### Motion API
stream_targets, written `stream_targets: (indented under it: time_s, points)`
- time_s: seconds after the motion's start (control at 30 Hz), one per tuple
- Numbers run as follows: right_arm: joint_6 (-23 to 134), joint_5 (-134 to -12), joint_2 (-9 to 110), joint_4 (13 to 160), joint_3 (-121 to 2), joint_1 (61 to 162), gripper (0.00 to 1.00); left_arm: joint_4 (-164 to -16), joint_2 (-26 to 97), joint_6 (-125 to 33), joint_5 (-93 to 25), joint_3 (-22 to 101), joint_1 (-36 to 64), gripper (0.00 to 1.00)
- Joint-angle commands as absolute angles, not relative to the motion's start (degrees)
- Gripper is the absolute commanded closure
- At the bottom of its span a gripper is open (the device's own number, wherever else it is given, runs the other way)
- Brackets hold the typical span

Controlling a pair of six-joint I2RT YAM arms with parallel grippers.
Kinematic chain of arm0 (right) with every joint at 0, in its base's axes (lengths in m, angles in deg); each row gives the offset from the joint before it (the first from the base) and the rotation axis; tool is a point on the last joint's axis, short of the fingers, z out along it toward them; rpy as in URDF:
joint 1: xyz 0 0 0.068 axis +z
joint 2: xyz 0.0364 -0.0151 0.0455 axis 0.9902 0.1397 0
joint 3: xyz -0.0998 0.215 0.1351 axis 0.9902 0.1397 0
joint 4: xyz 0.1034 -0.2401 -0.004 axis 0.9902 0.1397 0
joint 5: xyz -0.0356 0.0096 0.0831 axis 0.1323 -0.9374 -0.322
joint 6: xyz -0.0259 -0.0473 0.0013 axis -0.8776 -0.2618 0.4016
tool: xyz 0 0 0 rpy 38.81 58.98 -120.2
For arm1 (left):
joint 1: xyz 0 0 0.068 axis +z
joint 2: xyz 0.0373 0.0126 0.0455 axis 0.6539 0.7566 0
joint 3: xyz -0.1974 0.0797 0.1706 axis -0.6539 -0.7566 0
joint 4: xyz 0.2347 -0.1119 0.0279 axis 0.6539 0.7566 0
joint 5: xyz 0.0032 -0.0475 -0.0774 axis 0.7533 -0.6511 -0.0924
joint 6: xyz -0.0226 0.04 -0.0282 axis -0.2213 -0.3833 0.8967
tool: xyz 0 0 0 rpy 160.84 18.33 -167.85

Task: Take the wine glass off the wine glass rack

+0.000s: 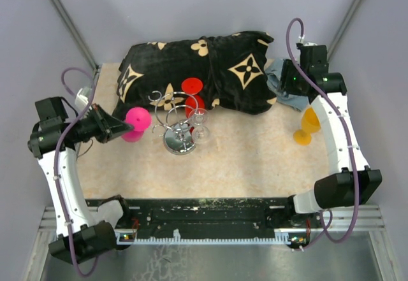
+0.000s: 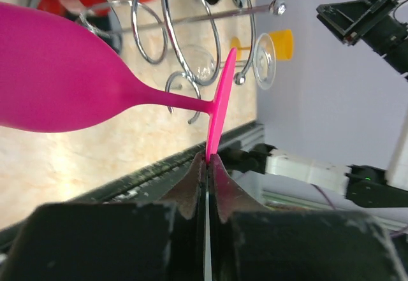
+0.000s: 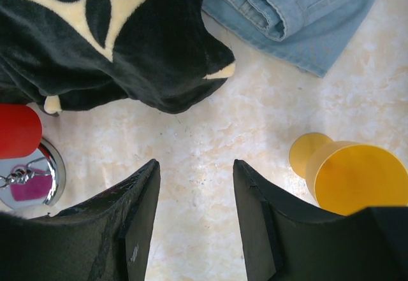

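The chrome wine glass rack [image 1: 179,139] stands mid-table on its round mirrored base; its looping arms also show in the left wrist view [image 2: 191,32]. A red wine glass [image 1: 193,95] and a clear one [image 1: 201,125] are at the rack. My left gripper [image 1: 122,128] is shut on the foot rim [image 2: 218,112] of a pink wine glass [image 1: 138,122], which it holds upside down just left of the rack's arms. The pink bowl [image 2: 57,77] shows at the left of the left wrist view. My right gripper [image 3: 194,169] is open and empty, over bare table at the far right [image 1: 285,85].
A black blanket with cream flower marks [image 1: 204,71] lies behind the rack. Blue jeans [image 3: 306,13] lie at the back right. A yellow glass [image 1: 308,127] stands on the table near the right arm, close to the right finger [image 3: 357,179].
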State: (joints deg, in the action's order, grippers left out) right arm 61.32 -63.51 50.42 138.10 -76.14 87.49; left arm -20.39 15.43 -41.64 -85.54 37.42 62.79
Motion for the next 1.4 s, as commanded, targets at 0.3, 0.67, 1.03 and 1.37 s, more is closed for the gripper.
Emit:
stream_targets:
  time_s: [0.3, 0.67, 1.03, 1.37]
  points:
    - [60.51, -65.44, 54.17, 135.36, -85.07, 87.94, 0.50, -31.90, 28.87, -69.05, -76.51, 60.26, 61.47, 1.00]
    - [59.44, -68.68, 57.19, 137.93, -91.32, 87.93, 0.51, -46.48, 31.89, -86.12, -64.57, 61.56, 40.68, 1.00]
    - [60.51, -80.57, 57.06, 139.61, -95.26, 87.95, 0.53, -50.56, 27.37, -112.50, -67.49, 55.24, 27.39, 1.00]
    - [63.00, -94.10, 58.47, 141.52, -105.10, 87.94, 0.52, -46.24, 22.14, -130.28, -73.44, 46.68, 16.85, 1.00]
